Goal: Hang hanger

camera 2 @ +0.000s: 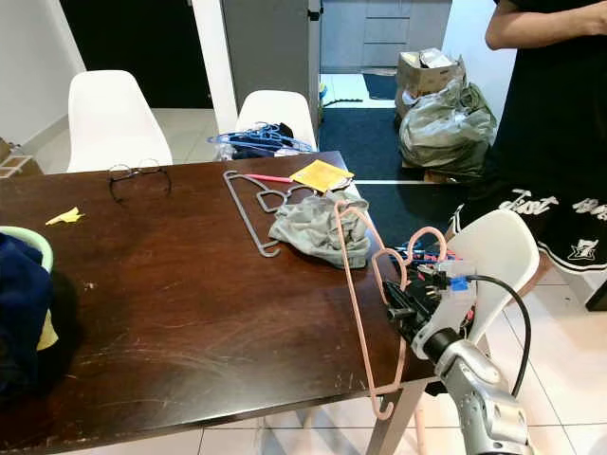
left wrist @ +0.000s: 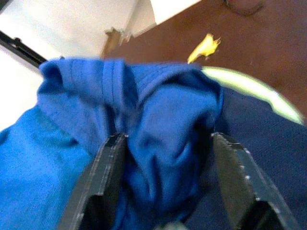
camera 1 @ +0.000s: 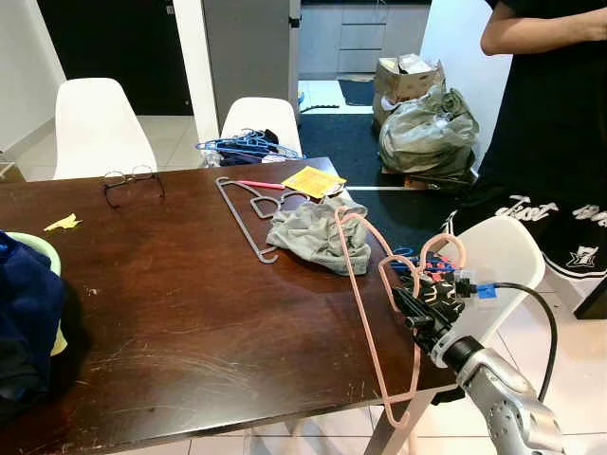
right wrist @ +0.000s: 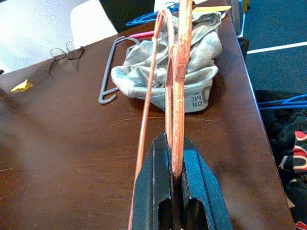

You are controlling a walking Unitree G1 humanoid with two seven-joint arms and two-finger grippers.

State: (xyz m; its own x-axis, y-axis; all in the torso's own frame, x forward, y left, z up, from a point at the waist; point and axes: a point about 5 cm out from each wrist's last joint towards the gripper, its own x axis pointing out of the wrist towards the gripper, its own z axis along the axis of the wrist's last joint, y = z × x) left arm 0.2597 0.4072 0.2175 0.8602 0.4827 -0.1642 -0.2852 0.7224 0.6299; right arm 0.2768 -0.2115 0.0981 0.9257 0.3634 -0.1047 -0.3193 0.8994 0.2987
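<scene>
Hanger (camera 1: 365,284), pink, clamped in right end effector (right wrist: 173,175) | grey cloth (camera 1: 318,235) beneath, seemingly touching | left end effector (left wrist: 165,158) apart over blue garment (left wrist: 144,110)

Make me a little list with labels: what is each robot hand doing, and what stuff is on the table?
right gripper: shut on the pink hanger, held at the table's right edge
left gripper: open, fingers either side of bunched blue cloth
table: dark brown wood
grey hanger: lying flat
grey garment: crumpled beside the grey hanger
glasses: near the far edge
yellow paper: at the far right corner
person: standing to the right
</scene>
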